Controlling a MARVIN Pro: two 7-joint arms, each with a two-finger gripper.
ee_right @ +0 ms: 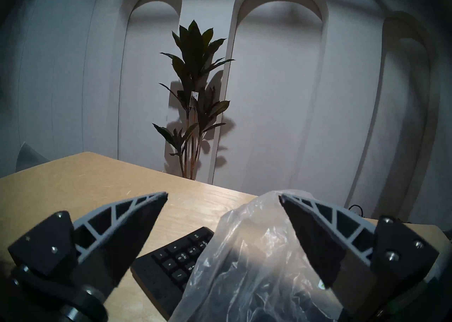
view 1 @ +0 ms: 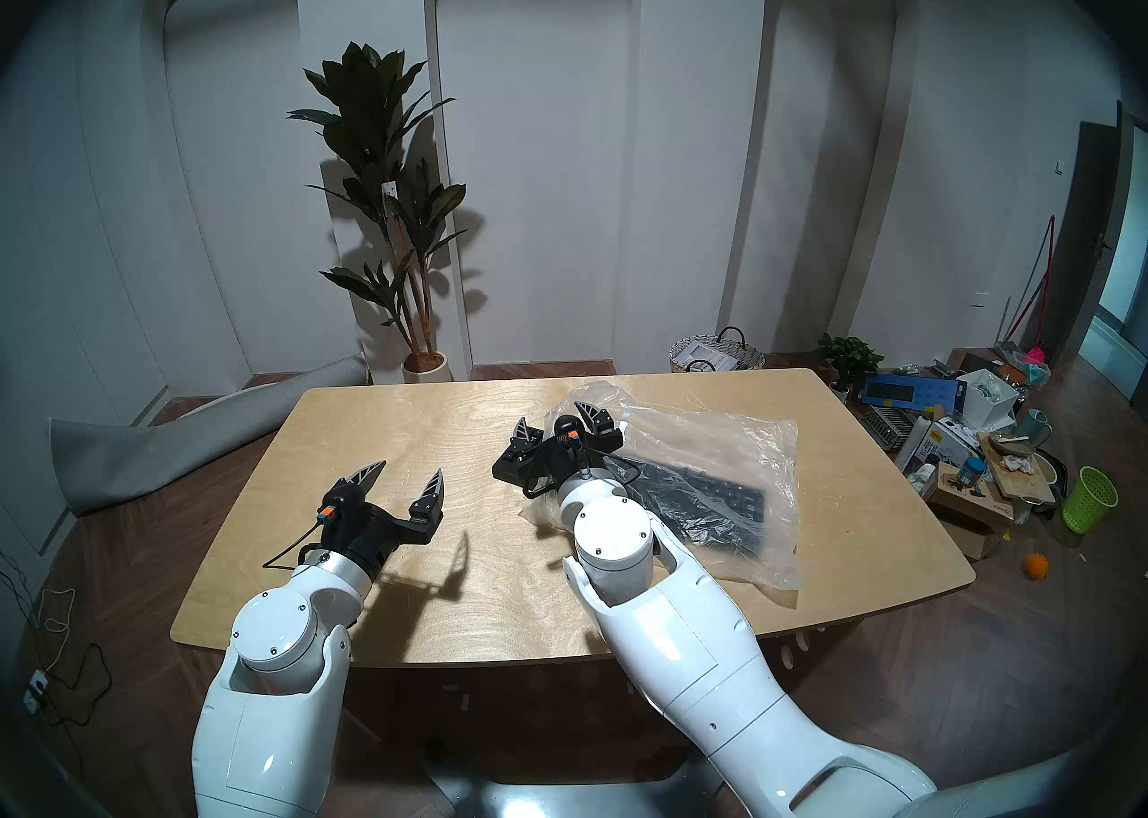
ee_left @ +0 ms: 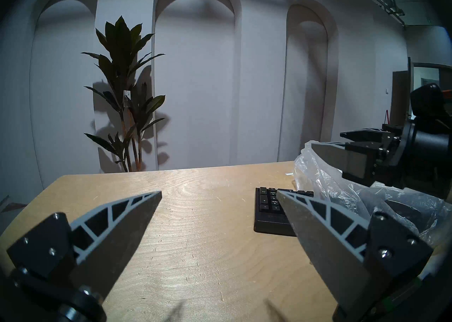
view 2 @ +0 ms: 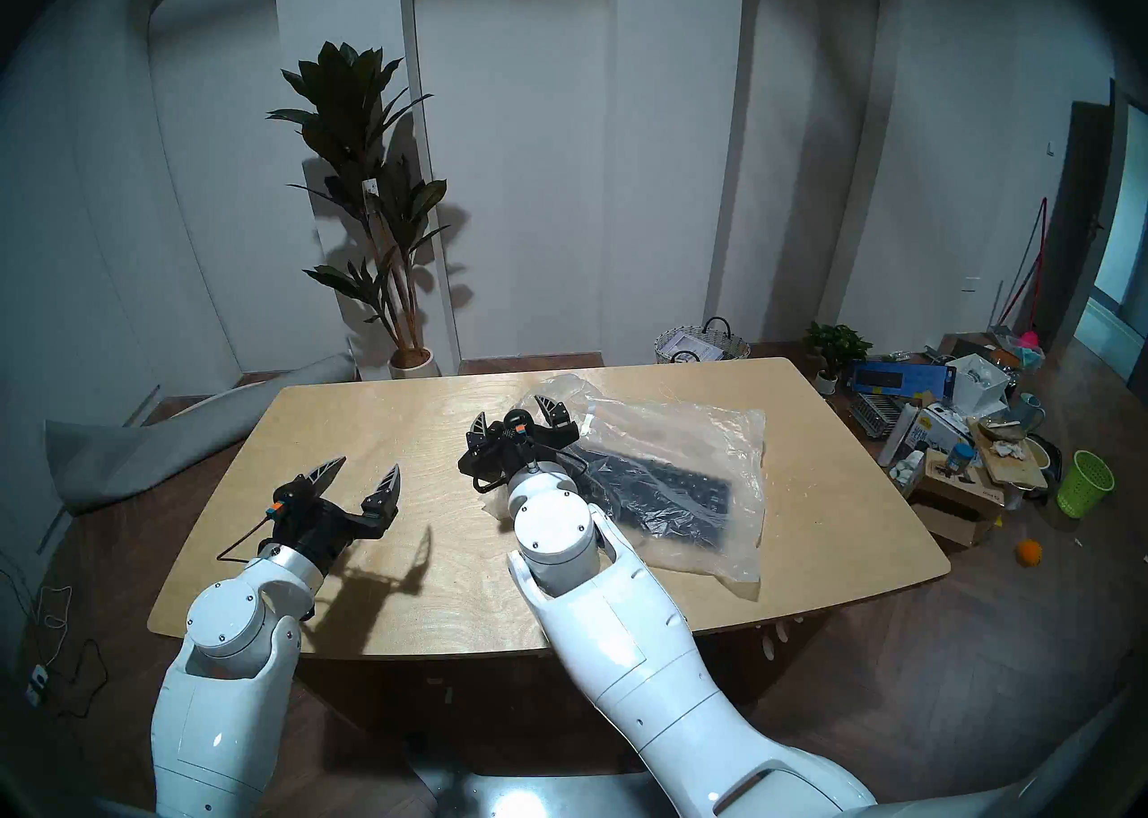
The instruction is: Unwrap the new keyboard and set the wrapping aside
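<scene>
The black keyboard (view 1: 702,500) lies slanted on the right half of the wooden table (view 1: 404,413), mostly inside the clear crinkly plastic bag (view 1: 745,444). Its number-pad end (ee_right: 181,255) sticks out of the bag's mouth toward the table's middle. My right gripper (view 1: 550,414) is open and hovers over that bare end. The bag's raised mouth (ee_right: 256,253) bulges up between its fingers, close to the right one. My left gripper (view 1: 410,469) is open and empty above bare table, left of the keyboard end (ee_left: 269,211). The cable is hidden.
A small white tape strip (ee_left: 288,173) lies on the table behind the keyboard end. A woven basket (view 1: 717,354) and a potted plant (view 1: 385,208) stand past the far edge. A blue keyboard box (view 1: 910,391), a green bin (view 1: 1088,498) and clutter crowd the floor at right.
</scene>
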